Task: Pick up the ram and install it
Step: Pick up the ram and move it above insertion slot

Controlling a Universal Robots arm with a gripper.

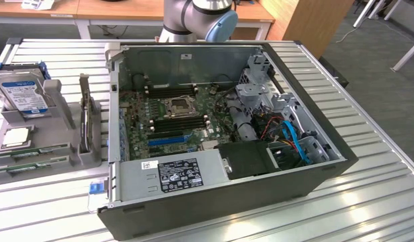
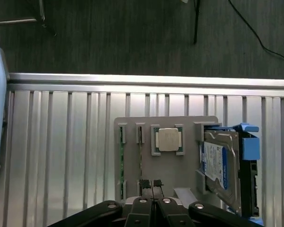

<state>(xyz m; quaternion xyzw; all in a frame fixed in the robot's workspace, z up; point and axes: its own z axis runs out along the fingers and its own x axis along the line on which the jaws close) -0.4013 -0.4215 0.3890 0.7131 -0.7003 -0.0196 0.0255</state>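
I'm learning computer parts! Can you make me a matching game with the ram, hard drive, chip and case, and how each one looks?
Things:
1. ram
2. hard drive
3. chip
4. case

Looks:
A. silver square
B. dark grey box, open
C. thin green stick
D. blue label and blue clip

Pairs: 1-C, 2-D, 3-A, 4-B
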